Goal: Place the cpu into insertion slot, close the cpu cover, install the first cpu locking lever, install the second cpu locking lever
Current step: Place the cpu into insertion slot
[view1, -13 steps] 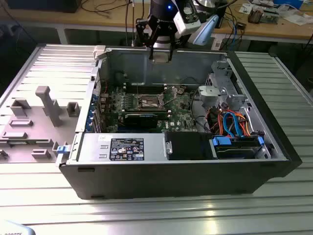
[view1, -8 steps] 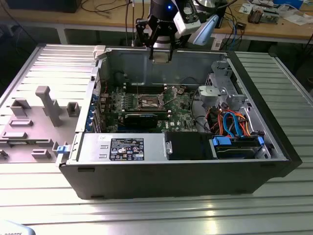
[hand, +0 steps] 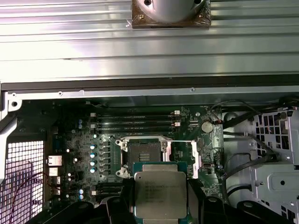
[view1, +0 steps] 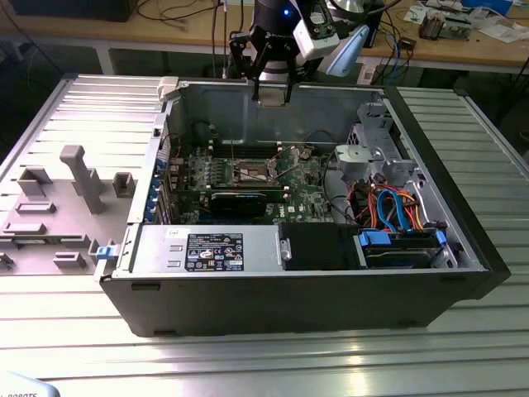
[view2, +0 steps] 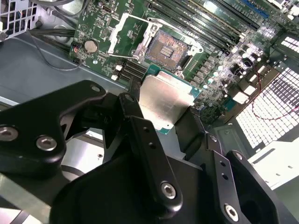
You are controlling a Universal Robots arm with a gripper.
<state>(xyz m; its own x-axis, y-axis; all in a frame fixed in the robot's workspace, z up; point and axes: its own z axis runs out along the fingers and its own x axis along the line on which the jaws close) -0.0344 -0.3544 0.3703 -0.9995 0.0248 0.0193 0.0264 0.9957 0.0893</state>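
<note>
**Chip in the jaws, socket waiting open**

Your gripper [view2: 163,111] has its jaws closed on the cpu [view2: 166,98], pinching the chip by two opposite edges with its dull silver top facing the wrist cameras. In the exterior view the gripper [view1: 271,87] hangs well above the insertion slot [view1: 252,171], up near the top rim of the open computer case [view1: 248,112] that lies on the ribbed metal surface [view1: 264,356].

Take the insertion slot [hand: 142,153] as your reference. The cpu [hand: 160,193] is off the slot, apart from it and not touching the board. The slot's dark centre is bare, so nothing is seated yet. The cpu cover [hand: 195,158] is swung open and lies just beside the slot, on the side away from the blue capacitors. The memory slots [hand: 135,122] run along the slot's far side, towards the case wall.

You are early in the job. The chip is picked up and carried over the board, and that is all that is done. Judging from the bare socket and the raised cover, seating the chip, closing the cover and both locking levers are all left. I cannot make out how the two levers stand.
</note>
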